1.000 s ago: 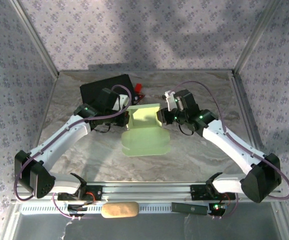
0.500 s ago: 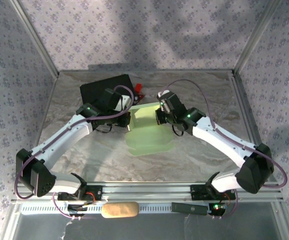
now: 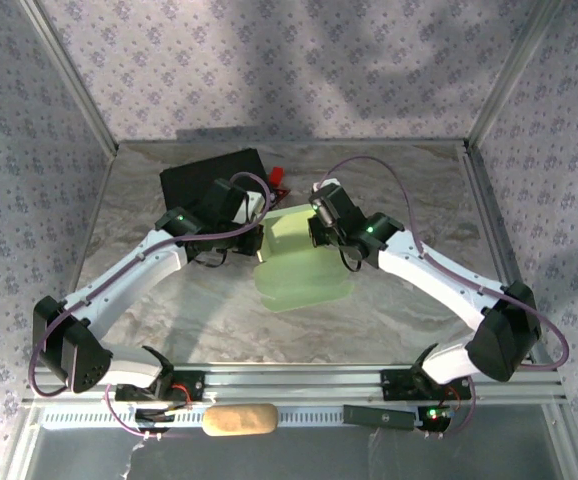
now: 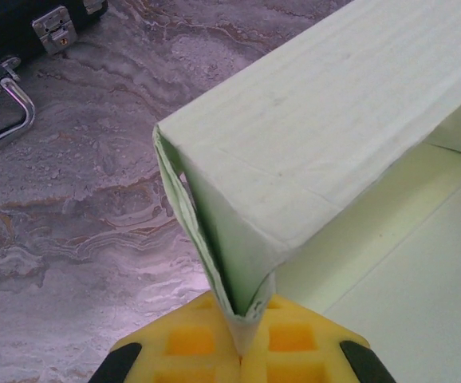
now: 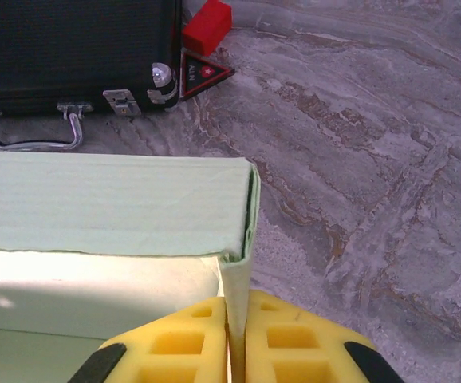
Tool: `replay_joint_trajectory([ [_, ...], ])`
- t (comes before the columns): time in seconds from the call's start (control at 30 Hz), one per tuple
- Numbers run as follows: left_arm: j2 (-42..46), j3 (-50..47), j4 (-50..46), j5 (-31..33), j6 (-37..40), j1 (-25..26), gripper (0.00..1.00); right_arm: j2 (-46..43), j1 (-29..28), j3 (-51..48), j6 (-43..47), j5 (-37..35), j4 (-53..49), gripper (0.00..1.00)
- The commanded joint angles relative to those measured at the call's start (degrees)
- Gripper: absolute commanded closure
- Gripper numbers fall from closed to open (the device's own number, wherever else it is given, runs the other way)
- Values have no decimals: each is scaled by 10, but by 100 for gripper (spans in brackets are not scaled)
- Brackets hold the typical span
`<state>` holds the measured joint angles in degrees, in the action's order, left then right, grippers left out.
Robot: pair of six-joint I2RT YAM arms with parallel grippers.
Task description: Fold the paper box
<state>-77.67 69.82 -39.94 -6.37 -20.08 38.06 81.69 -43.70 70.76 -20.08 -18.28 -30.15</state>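
Paper box [image 3: 304, 272]: mid-table, partly folded, far wall raised.
Left gripper [image 4: 240, 355]: pads clamped on the box's left corner fold.
Right gripper [image 5: 230, 339]: pads pinched on its right edge flap.
Black case [image 3: 194, 180]: far-left of box.

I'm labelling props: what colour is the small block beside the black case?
Red. The block shows best in the right wrist view.
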Motion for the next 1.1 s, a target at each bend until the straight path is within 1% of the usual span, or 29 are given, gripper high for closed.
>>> replay_joint_trajectory([
  [0.0, 3, 22, 14, -44, 9, 15, 100, 11, 7, 28, 9, -9, 16, 87],
  [0.33, -2, 23, 14, -45, 9, 15, 100, 15, 17, 31, 21, -4, 27, 82],
  [0.43, -2, 23, 14, -45, 9, 16, 100, 17, 20, 34, 23, -1, 28, 83],
  [0.67, -3, 24, 14, -46, 9, 17, 100, 24, 19, 37, 23, -10, 30, 90],
  [0.83, -6, 26, 14, -44, 8, 18, 100, 30, 9, 41, 11, -58, 18, 100],
  [1.07, -9, 29, 14, -39, 6, 20, 100, 63, -18, 81, -12, -151, -40, 100],
])
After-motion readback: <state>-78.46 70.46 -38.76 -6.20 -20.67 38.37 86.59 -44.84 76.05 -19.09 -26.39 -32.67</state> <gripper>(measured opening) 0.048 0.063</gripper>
